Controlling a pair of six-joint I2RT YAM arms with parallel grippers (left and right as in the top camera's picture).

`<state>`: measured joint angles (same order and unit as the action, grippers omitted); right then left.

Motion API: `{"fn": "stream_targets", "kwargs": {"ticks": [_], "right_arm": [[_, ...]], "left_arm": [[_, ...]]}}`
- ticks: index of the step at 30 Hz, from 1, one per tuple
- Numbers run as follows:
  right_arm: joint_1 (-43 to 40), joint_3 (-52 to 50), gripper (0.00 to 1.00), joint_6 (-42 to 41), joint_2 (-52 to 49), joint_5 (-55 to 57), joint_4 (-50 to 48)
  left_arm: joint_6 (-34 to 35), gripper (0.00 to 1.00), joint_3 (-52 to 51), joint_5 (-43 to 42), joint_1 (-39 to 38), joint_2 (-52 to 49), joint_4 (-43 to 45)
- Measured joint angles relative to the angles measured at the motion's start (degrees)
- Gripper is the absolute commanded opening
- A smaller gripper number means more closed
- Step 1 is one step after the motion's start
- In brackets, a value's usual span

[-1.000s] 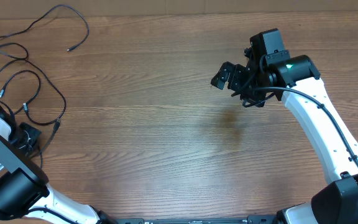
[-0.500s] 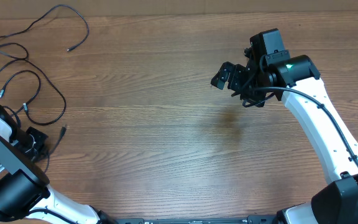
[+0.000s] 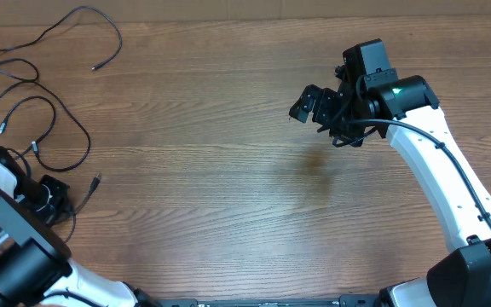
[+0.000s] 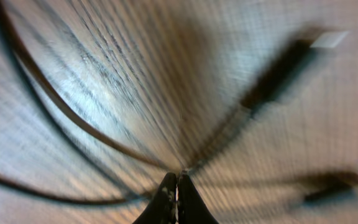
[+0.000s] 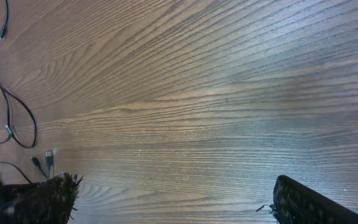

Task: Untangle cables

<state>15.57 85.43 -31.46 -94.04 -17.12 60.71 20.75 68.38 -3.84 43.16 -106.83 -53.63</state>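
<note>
We see a wooden table [image 3: 228,213] that fills the overhead view. The right arm [image 3: 433,162] reaches in from the near right corner to the middle-right of the table. Its right gripper [image 3: 307,115] hangs there with jaws spread wide and nothing between them; its wrist camera shows only bare wood between the two fingers.

The left arm [image 3: 7,247] sits at the near left edge. Its left gripper [image 4: 178,186] is low over the wood, just below the cables.

The cables [image 3: 58,128] lie in the far left corner, well apart from the right gripper. They are thin black cords in loose loops. One long strand curves up by the far edge and ends in a small connector, and another forms a rounded loop nearer the left arm.

The left gripper's fingers are pressed together and pinch one cable [image 4: 219,135]. From the fingertips that cord runs out, blurred in the wrist view, to its plug [image 3: 97,179], which lies just right of the gripper.
</note>
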Motion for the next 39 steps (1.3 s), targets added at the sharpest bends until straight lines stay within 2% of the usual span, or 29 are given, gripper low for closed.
{"fn": "stream_targets", "kwargs": {"ticks": [5, 10, 11, 12, 14, 17, 21, 26, 33, 39], "right_arm": [[0.00, 0.00, 1.00, 0.00, 0.00, 0.00, 0.02], [0.00, 0.00, 1.00, 0.00, 0.00, -0.04, 0.37], [0.00, 0.00, 1.00, 0.02, 0.00, -0.15, 0.59], [0.00, 0.00, 1.00, 0.00, 0.00, -0.33, 0.68], [0.00, 0.00, 1.00, 0.04, 0.00, -0.72, 0.81], [0.00, 0.00, 1.00, 0.00, 0.00, -1.31, 1.53], [0.00, 0.00, 1.00, 0.02, 0.00, -2.86, 3.45], [0.00, 0.00, 1.00, 0.02, 1.46, -3.15, 7.17], [0.00, 0.00, 1.00, 0.00, 12.85, -0.72, 11.85], [0.00, 0.00, 1.00, 0.04, 27.23, 0.24, 12.90]], "left_arm": [[0.39, 0.04, 0.59, -5.62, 0.00, 11.17, 0.68], [1.14, 0.22, 2.64, -17.42, 0.02, 22.73, 1.31], [1.01, 0.31, 2.78, -20.96, 0.00, 24.65, 1.05], [-0.15, 0.50, 2.84, -25.40, -0.07, 26.77, 0.44], [-2.03, 0.75, 2.93, -33.46, -0.52, 29.92, -1.27], [-6.16, 1.00, 2.93, -43.60, -3.45, 33.42, -5.01], [-13.79, 1.00, 2.93, -50.73, -11.43, 36.52, -10.56], [-18.51, 1.00, 2.93, -52.11, -23.15, 39.91, -13.35], [-19.91, 1.00, 2.93, -47.80, -36.30, 46.10, -14.14], [-19.85, 1.00, 3.02, -43.34, -38.32, 54.95, -17.00]]}}
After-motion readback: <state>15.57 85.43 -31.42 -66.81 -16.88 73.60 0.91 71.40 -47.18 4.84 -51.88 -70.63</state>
